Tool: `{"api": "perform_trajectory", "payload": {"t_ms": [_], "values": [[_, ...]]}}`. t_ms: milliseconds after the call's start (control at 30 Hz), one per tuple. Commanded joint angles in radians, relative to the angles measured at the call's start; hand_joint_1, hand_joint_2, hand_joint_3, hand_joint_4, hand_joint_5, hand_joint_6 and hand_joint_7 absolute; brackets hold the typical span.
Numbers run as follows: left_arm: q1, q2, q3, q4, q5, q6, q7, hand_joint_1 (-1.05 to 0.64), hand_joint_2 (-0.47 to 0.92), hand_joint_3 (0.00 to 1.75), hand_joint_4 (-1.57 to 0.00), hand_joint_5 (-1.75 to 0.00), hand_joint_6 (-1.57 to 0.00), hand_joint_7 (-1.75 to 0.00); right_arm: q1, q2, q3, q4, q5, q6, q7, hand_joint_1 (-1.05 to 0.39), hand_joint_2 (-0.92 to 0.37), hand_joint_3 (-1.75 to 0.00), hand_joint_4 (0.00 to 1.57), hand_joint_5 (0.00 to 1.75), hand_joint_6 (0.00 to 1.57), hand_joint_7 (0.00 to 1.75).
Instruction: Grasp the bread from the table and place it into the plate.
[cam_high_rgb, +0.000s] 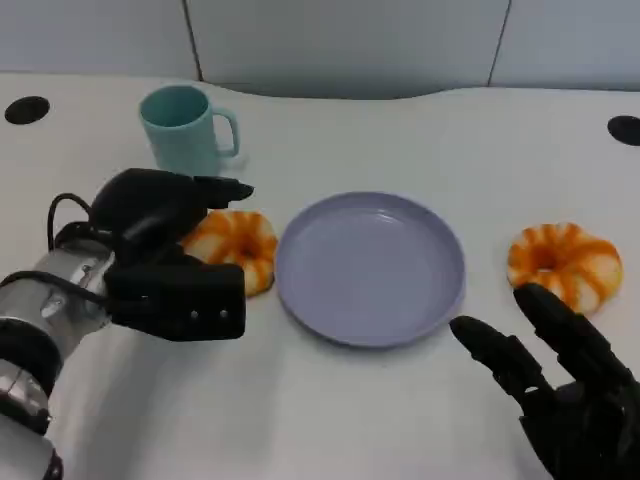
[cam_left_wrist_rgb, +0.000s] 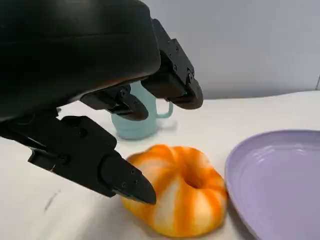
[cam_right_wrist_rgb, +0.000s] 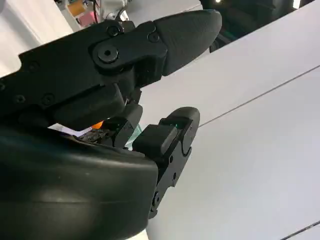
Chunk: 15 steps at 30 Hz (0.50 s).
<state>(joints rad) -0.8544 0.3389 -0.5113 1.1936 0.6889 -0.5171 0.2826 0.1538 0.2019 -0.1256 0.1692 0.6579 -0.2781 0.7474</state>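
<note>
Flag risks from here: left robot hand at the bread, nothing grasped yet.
1. The left robot hand brackets only the edge of the left bread with fingers apart; closing on the soft ring could squash it or let it slip.
2. That bread sits close beside the plate; a sideways nudge might push it against the rim and shift the plate.
3. The cup stands just behind the hand and could be knocked on lifting.

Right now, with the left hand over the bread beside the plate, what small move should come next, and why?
Probably move the open left hand further right onto the bread: its fingers straddle only the left edge so far, apparently without a grip yet, and the plate sits right beside.
</note>
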Motion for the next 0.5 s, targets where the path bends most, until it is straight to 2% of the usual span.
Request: {"api": "perform_trajectory", "payload": {"t_ms": [33,500], "values": [[-0.007,-0.027,0.021,0.034,-0.036,0.021,-0.068,-0.37,0.74,0.02,-0.45,0.00,-0.41,0.00,0.019,0.013,0.005,-0.022,-0.004,-0.027,0.002,-0.58,-0.92,-0.08,0.59,0.40,0.73,0.00],[-0.022,-0.070,-0.013,0.081,-0.008,0.103,-0.068,-0.34,0.74,0.00,-0.39,0.00,-0.40,0.00,0.043,0.020,0.026,-0.037,-0.014,-0.050,-0.014,-0.60,-0.92,-0.09,0.59,0.40,0.74,0.00]]}}
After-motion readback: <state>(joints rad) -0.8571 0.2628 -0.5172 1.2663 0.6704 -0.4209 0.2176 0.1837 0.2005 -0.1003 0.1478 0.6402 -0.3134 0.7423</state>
